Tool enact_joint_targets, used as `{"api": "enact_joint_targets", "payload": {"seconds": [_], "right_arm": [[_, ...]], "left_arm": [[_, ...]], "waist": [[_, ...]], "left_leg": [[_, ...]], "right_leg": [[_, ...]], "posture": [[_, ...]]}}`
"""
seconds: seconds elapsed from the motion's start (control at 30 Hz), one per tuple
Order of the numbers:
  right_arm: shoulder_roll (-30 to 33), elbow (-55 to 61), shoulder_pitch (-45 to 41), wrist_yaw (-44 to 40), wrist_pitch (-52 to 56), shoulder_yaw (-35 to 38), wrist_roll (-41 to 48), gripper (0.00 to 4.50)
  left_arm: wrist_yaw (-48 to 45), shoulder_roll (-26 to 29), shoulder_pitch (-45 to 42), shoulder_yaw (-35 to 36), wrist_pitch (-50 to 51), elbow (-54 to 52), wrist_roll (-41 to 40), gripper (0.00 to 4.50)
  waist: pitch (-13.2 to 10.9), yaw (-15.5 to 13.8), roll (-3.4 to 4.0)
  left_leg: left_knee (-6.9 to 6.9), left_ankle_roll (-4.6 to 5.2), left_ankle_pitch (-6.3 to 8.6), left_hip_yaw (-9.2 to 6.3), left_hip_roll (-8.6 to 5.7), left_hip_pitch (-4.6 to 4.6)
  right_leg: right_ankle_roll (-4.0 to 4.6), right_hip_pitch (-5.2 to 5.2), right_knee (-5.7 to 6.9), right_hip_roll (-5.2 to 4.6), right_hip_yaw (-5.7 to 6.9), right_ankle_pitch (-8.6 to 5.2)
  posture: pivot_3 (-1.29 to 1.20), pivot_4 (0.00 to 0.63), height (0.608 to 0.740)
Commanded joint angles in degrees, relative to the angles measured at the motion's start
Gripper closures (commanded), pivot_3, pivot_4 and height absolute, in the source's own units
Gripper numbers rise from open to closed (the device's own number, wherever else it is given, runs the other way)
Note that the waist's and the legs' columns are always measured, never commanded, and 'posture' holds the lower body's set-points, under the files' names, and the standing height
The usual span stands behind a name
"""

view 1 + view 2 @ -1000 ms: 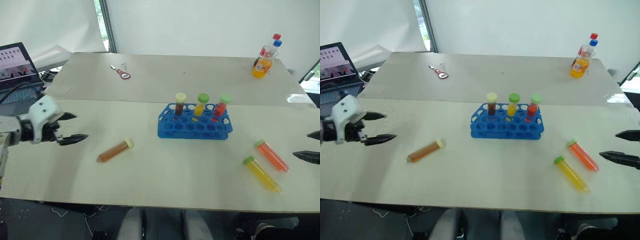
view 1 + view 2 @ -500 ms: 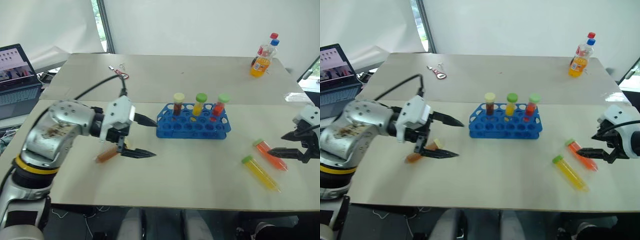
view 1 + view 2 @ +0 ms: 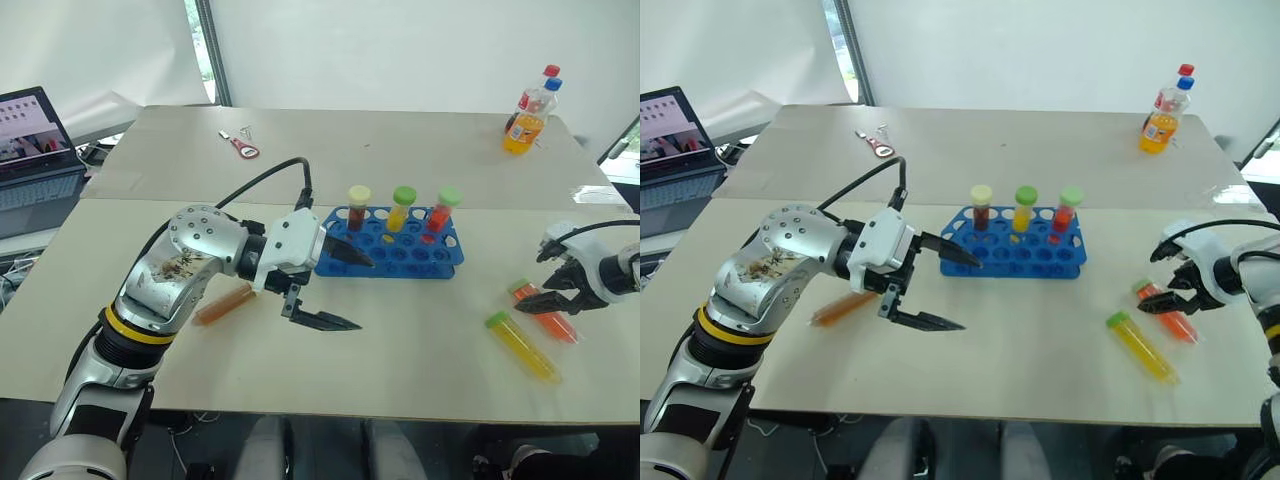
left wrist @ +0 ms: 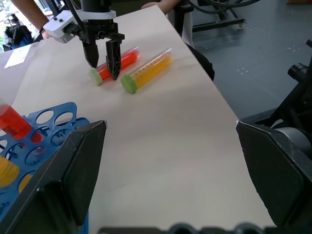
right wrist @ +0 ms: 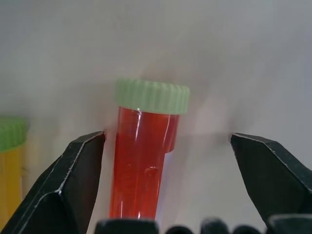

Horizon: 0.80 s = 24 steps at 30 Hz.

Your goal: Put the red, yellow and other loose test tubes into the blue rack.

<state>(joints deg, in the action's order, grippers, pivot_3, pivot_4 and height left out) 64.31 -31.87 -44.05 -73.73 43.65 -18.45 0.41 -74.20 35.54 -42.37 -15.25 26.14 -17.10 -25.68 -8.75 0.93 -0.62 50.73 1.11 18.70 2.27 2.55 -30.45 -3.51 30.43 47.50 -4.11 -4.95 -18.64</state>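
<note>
1. Right hand hung well to the right of the blue rack, fingers spread wide astride the red tube, not gripping it.
2. Yellow tube lay just beside the red one on the tabletop.
3. Left hand gaped wide and empty in front of the rack; brownish tube lay left of the rack.
</note>
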Motion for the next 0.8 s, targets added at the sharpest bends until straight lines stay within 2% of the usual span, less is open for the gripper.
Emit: {"api": "enact_joint_targets", "payload": {"seconds": [0.03,0.23,0.27,0.37,0.47,0.53,0.63,0.7,0.8], "right_arm": [[0.0,-3.7,-3.1,-4.0,0.2,-1.7,-2.5,1.18],[-1.2,-6.1,-5.0,-7.1,0.7,-2.0,-3.5,3.26],[-1.1,-5.9,-5.2,-7.2,0.9,-1.5,-3.3,3.47],[-0.3,-3.5,-5.5,-7.0,1.8,1.5,-1.5,3.49],[2.1,6.6,-2.8,-6.2,2.6,11.0,5.1,3.49],[1.6,15.1,0.8,-3.9,7.5,18.6,9.9,3.49],[-5.5,30.8,9.0,5.8,9.9,34.2,15.4,3.49],[-14.4,41.1,13.8,14.0,8.6,42.8,18.3,3.49],[-25.2,51.3,19.4,24.0,4.8,46.1,18.8,3.49]], "left_arm": [[0.7,-0.5,-0.4,-0.1,-1.5,-0.8,1.0,0.0],[1.1,-0.6,0.3,-0.1,-2.1,-0.5,1.9,0.0],[1.0,-0.5,0.6,0.0,-2.3,-0.3,2.0,0.0],[0.8,0.0,1.1,0.4,-2.3,0.5,2.3,0.0],[1.6,0.4,2.4,1.1,-2.7,1.7,2.8,0.0],[2.3,0.4,3.4,1.4,-3.0,2.2,3.0,0.0],[5.3,-1.5,4.0,2.7,-2.5,3.1,2.6,0.0],[7.5,-3.3,4.1,3.7,-2.2,3.7,2.1,0.0],[9.6,-5.4,4.1,4.4,-2.2,4.3,1.9,0.0]], "waist": [[0.0,0.0,0.0],[0.0,0.0,0.0],[0.0,0.1,0.0],[0.0,0.0,0.01],[0.0,0.1,0.19],[0.0,0.0,0.2],[0.0,-0.2,0.17],[0.0,-0.2,0.13],[0.0,-0.4,0.14]], "left_leg": [[0.0,0.0,0.0,-0.01,-0.01,0.0],[0.0,0.0,0.0,-0.06,-0.04,0.0],[0.0,0.0,0.0,-0.07,-0.04,0.0],[0.0,0.0,0.0,-0.08,-0.05,0.0],[0.0,0.0,0.0,-0.07,-0.1,0.0],[0.0,0.0,0.0,-0.13,-0.21,-0.04],[0.01,0.01,0.01,-0.42,-0.27,-0.04],[0.12,0.01,0.0,-0.69,-0.26,-0.05],[0.21,-0.02,-0.03,-0.99,-0.41,-0.21]], "right_leg": [[0.0,-0.01,0.0,-0.02,0.01,0.0],[-0.01,-0.03,0.01,-0.06,0.08,-0.01],[-0.01,-0.03,0.02,-0.06,0.08,-0.01],[0.0,-0.02,0.06,-0.06,0.1,-0.02],[-0.02,0.01,0.11,-0.14,0.08,-0.03],[-0.06,0.09,0.33,-0.23,0.08,-0.16],[0.0,0.02,0.42,-0.26,0.28,-0.24],[0.04,-0.14,0.4,-0.26,0.58,-0.26],[0.04,-0.15,0.52,-0.33,0.78,-0.27]], "posture": [[0.0,0.15,0.659],[0.0,0.15,0.659],[0.0,0.15,0.659],[0.0,0.15,0.659],[0.0,0.15,0.659],[0.0,0.15,0.659],[0.0,0.15,0.659],[0.0,0.15,0.659],[0.0,0.15,0.659]]}}
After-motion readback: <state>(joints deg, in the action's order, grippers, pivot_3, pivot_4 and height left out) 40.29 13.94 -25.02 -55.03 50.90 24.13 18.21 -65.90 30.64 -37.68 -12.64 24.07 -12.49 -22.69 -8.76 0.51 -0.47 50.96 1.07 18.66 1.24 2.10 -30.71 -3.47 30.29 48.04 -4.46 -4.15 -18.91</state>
